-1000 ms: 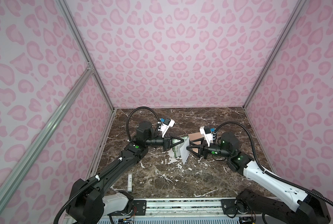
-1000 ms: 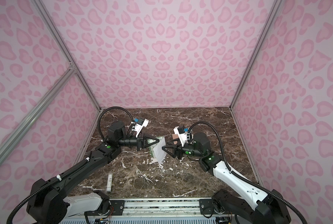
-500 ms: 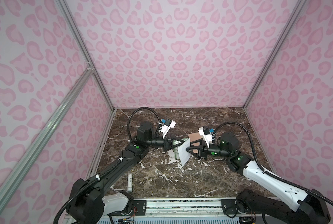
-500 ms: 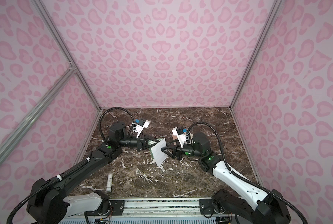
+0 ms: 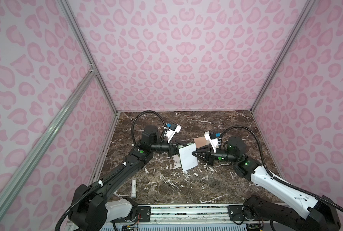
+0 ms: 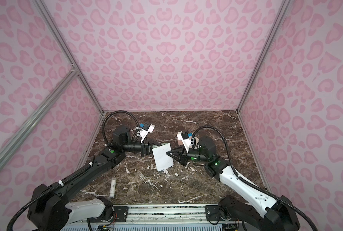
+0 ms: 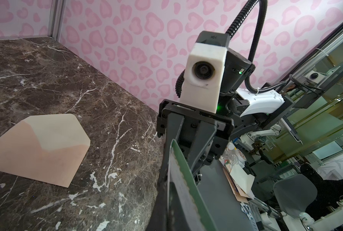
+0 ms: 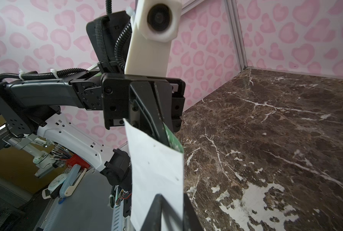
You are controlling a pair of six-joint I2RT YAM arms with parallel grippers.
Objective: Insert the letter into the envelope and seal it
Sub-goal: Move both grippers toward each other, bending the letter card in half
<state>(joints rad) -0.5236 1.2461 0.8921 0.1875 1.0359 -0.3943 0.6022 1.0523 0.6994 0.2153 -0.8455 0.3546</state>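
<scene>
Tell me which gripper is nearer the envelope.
Right. The right gripper, on the letter, is on the envelope's side, well above the table; the left gripper holds the letter's opposite edge, farther away.

No legible txt, brand or nos. anywhere. The white tube (image 5: 134,188) on the marble (image 5: 206,184) carries a dark smudge, maybe print, too small to read. The black housing (image 7: 212,39) shows a tiny star-like mark, no letters. On the letter (image 8: 156,170): specks only, no writing.
</scene>
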